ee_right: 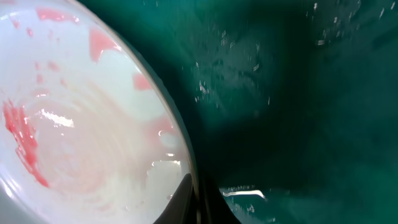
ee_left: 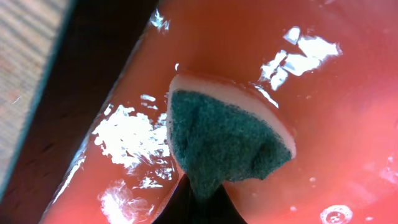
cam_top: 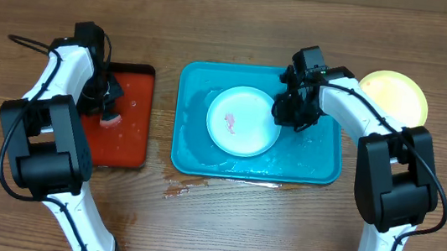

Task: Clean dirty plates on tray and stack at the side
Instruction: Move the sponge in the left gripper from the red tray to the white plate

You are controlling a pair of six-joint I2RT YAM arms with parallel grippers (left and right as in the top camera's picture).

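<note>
A mint-rimmed plate (cam_top: 241,121) with red smears lies on the cyan-blue tray (cam_top: 325,158). My right gripper (cam_top: 286,112) is shut on the plate's right rim; the right wrist view shows the fingers (ee_right: 200,202) pinching the rim of the plate (ee_right: 81,137) over the tray (ee_right: 298,93). A yellow-green plate (cam_top: 393,96) sits on the table at the far right. My left gripper (cam_top: 109,114) is shut on a green-and-white sponge (ee_left: 227,140) over the red tray (cam_top: 124,144). A third plate is not in view.
The red tray (ee_left: 348,124) holds wet, shiny liquid. A spill of water (cam_top: 187,187) lies on the wooden table in front of the cyan tray. The cyan tray floor is wet.
</note>
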